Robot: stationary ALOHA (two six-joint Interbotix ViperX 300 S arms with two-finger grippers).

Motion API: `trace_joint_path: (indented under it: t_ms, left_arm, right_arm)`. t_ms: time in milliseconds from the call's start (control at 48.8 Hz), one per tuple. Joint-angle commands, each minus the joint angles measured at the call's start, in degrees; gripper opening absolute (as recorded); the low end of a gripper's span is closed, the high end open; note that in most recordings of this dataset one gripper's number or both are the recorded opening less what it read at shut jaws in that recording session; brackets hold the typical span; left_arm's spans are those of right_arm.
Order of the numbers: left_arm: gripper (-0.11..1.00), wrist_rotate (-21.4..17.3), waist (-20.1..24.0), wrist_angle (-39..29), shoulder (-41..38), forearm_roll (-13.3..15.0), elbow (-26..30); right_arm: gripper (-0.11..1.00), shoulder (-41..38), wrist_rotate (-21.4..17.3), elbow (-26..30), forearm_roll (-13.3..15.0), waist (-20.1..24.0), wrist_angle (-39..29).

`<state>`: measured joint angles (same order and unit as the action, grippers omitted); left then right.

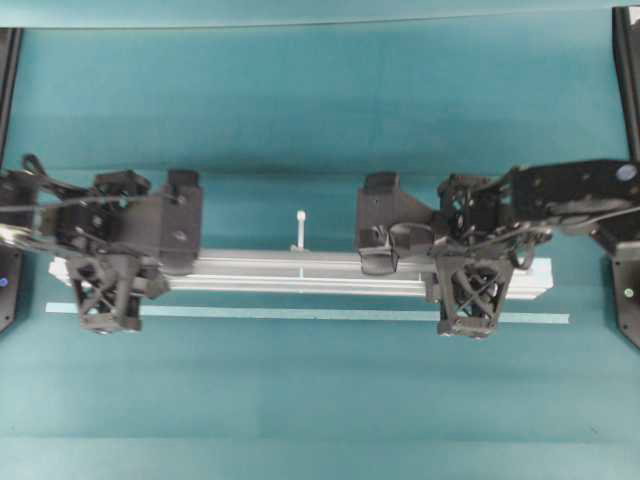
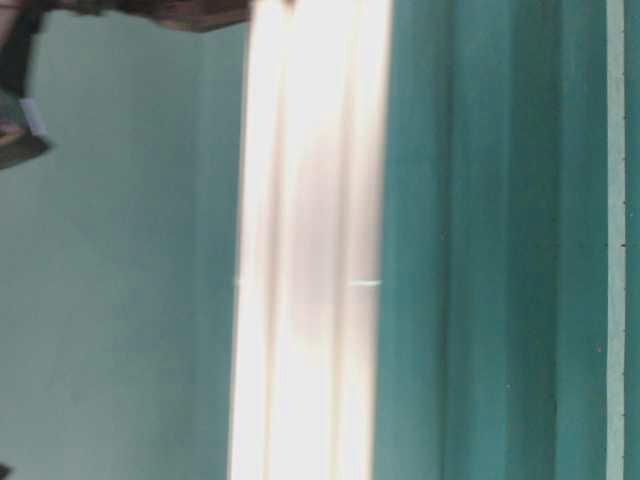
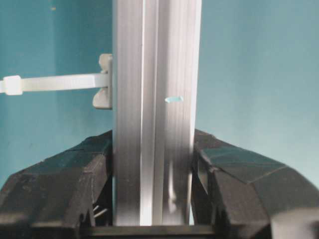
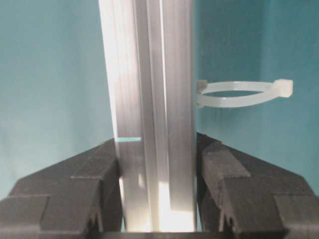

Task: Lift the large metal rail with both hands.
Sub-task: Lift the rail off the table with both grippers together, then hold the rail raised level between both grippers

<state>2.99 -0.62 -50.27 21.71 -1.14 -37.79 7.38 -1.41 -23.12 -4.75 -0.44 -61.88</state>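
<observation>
The large metal rail runs left-right across the teal table, long axis level between 2 grips. The left gripper clamps its left end, the right gripper its right end, jaws pressed on both sides.

Silver grooved large metal rail, black lattice-patterned tools, teal table, pale-blue strip
</observation>
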Motion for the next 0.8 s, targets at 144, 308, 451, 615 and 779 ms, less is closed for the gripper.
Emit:
trace_joint_path:
  t_ms: [144,308,451,615,779]
  left_arm:
    - [0.36,0.1,0.2,-6.0,2.4,-0.1,6.8]
    - [0.36,0.2,0.7,-9.0,2.4,-0.1,10.5]
    - [0.36,0.1,1.1,-12.4,2.4,-0.1,14.9]
    - [0.36,0.1,1.3,-19.2,2.0,-0.1,20.5]
    - [0.36,0.1,1.3,-24.7,1.2,-0.1,25.8]
  right_arm:
    - [0.39,1.1,-0.2,9.2,-0.4,0.0,-9.7]
    - [0.39,1.1,-0.2,14.5,-0.5,-0.2,-16.3]
    - [0.39,1.0,-0.2,17.6,-0.5,-0.4,-20.5]
    - [0.39,1.1,-0.2,22.3,-0.5,-0.5,-25.2]
    - [0.39,1.2,-0.3,27.0,-0.5,-0.5,-27.6]
